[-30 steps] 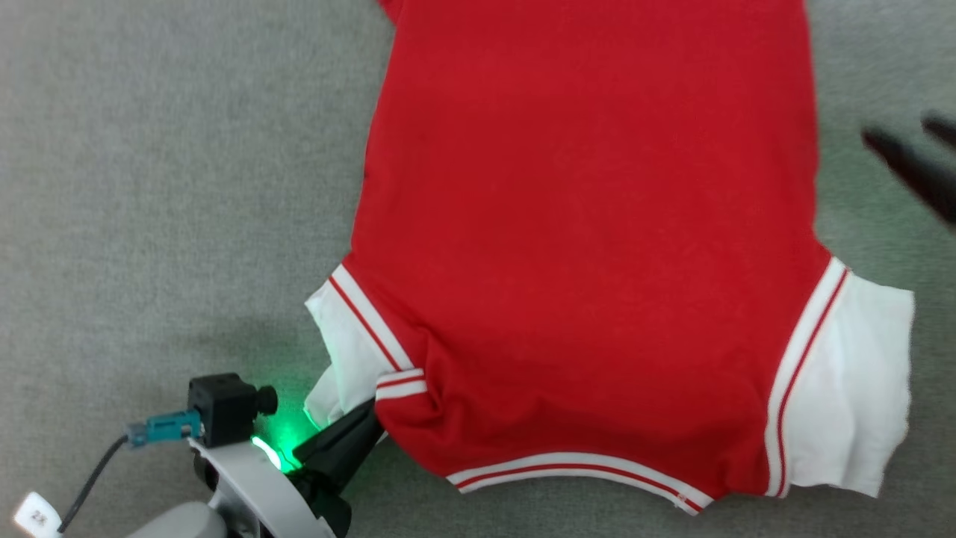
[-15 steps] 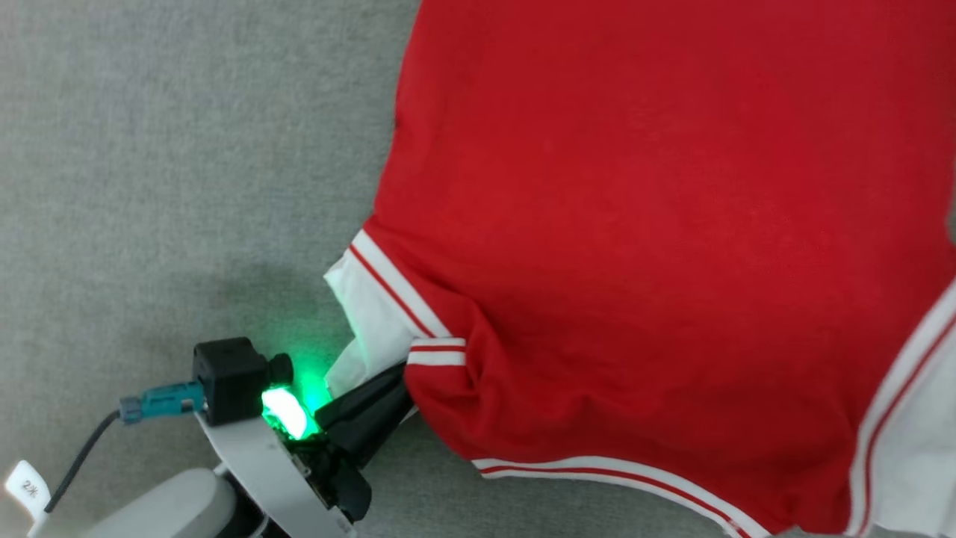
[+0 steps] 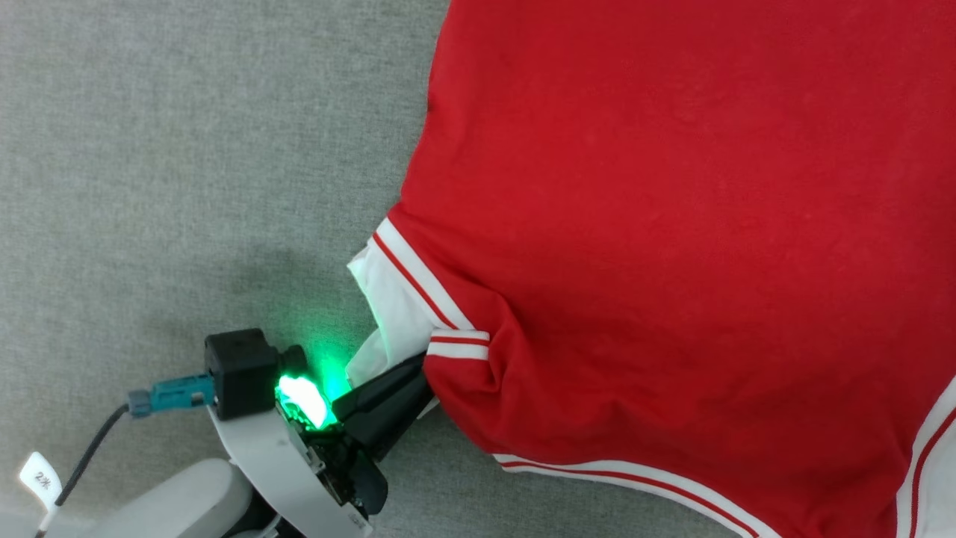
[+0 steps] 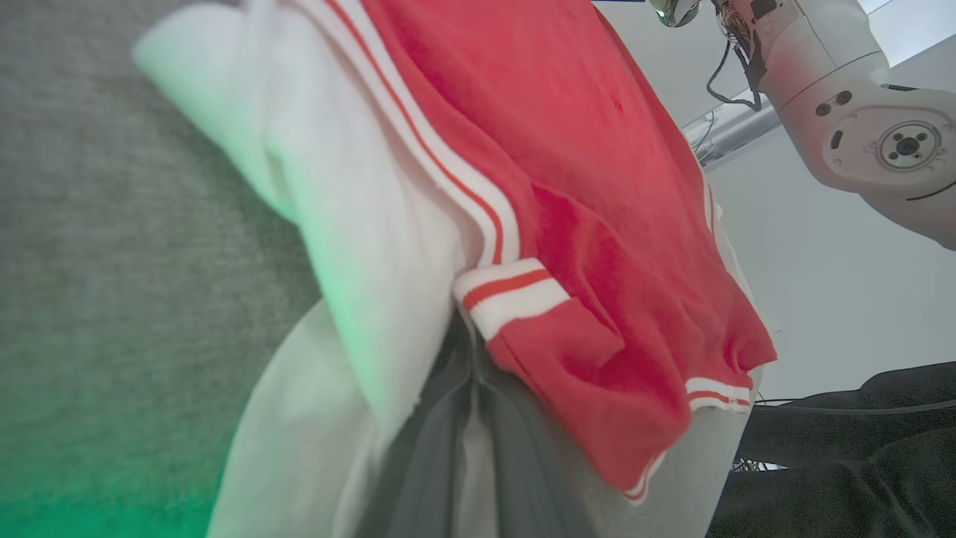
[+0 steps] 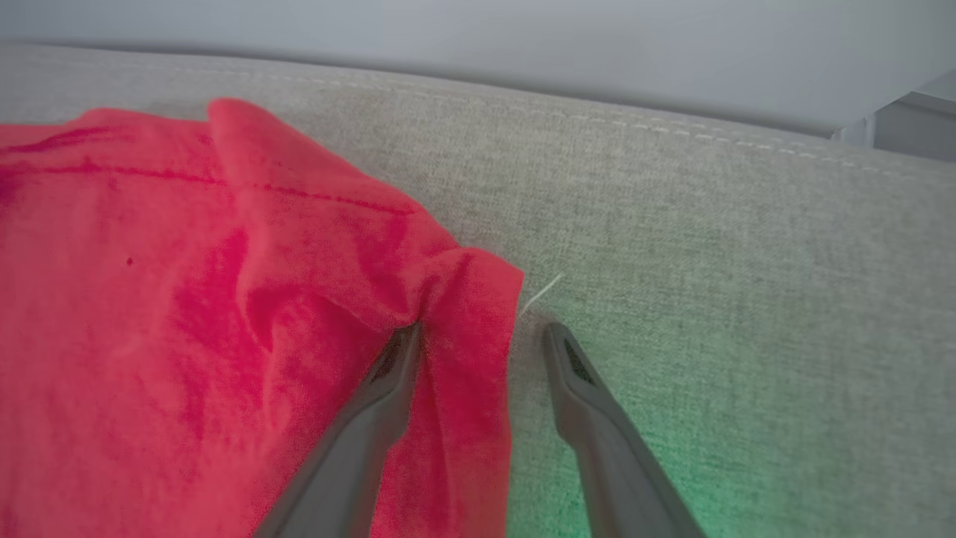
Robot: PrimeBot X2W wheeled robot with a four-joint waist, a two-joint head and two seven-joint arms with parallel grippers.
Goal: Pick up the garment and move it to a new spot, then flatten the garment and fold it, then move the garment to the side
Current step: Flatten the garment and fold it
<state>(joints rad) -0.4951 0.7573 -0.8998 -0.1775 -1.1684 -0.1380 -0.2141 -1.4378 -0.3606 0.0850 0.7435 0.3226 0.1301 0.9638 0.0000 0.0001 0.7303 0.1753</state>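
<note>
The garment (image 3: 672,246) lies spread on the grey fabric surface, plain red side up, with white sleeves and red-and-white striped trim. My left gripper (image 3: 418,371) is shut on the garment where the near left sleeve meets the striped trim. In the left wrist view the fingers (image 4: 448,418) pinch that bunched trim and sleeve of the garment (image 4: 582,187). My right gripper (image 5: 482,332) is open and stands astride a raised, folded edge of the garment (image 5: 187,299): one finger is on the red cloth, the other on the grey surface.
Grey fabric surface (image 3: 149,149) stretches to the left of the garment. In the right wrist view its stitched far edge (image 5: 597,119) runs below a pale wall. A cable and a white tag (image 3: 41,478) hang by my left wrist. My right arm's pale joint (image 4: 881,134) shows beyond the garment.
The whole head picture has shifted, so the garment and my left gripper sit further right and higher. The right gripper's dark fingers have left its right edge. The left grip is unchanged.
</note>
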